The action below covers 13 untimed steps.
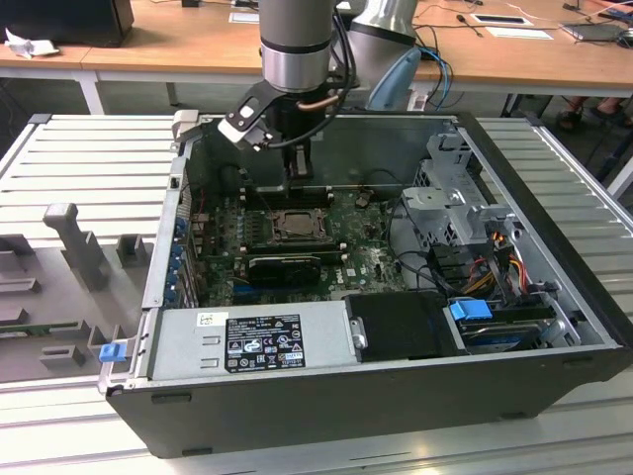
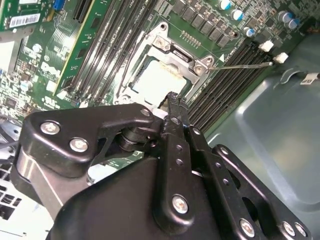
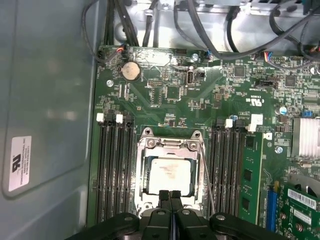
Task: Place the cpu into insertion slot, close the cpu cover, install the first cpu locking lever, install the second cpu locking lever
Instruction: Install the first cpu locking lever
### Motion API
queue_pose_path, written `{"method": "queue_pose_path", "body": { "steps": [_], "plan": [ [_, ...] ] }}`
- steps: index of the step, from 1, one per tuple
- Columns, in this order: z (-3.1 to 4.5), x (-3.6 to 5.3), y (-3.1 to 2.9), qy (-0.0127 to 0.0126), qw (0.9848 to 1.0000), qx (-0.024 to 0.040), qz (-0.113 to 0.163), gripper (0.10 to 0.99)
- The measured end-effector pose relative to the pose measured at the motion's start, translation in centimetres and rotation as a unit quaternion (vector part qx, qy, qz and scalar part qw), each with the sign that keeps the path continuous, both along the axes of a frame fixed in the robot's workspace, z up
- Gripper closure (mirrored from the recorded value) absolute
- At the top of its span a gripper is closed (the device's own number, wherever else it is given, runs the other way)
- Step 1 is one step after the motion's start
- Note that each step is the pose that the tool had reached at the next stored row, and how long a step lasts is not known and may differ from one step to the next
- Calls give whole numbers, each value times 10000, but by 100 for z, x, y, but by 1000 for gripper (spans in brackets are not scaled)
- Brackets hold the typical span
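**Desk:** Where did the arm (image 1: 297, 40) stand?

**Photographer:** It reached down into the open computer case (image 1: 376, 416). Its gripper (image 1: 300, 185) hung over the green motherboard (image 1: 368, 262), toward the case's far wall in the exterior view.

**Desk:** And the fingers (image 3: 164, 200)?

**Photographer:** They were pressed together, black tip against black tip, with nothing held between them. In both wrist views the gripper (image 3: 170, 192) (image 2: 172, 98) sat right at the socket's edge. Whether it touched the metal could not be told.

**Desk:** Where was the cpu (image 3: 170, 174)?

**Photographer:** It was seated in the insertion slot (image 3: 145, 172), pale face up. The cpu cover (image 3: 170, 145) lay flat over the slot, and the chip showed through its central window. In the exterior view the cpu (image 1: 294, 226) was a light square just in front of the gripper.

**Desk:** What about the levers?

**Photographer:** One thin wire lever (image 3: 206, 175) slanted away from the socket's side, next to the memory slots (image 3: 225, 170). In the second wrist view that wire lever (image 2: 245, 65) stuck out across the slots toward the case wall. A second wire (image 2: 125, 62) ran along the opposite side of the socket, and whether it was latched could not be told.
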State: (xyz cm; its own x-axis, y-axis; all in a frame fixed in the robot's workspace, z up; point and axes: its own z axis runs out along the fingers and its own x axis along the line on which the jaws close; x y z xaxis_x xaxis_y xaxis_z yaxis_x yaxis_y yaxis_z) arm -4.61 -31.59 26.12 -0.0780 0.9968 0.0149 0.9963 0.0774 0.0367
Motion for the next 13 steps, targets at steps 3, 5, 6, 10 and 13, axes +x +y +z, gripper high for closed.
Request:
{"method": "queue_pose_path", "body": {
  "steps": [3,5,6,10,13],
  "plan": [
    [0,0,0,0,9998,0,212,980],
    [0,1,0,0,9993,0,366,980],
    [0,1,0,0,9992,0,398,980],
    [0,0,0,0,9984,0,559,980],
    [0,0,0,0,9977,1,680,980]
  ]
}}
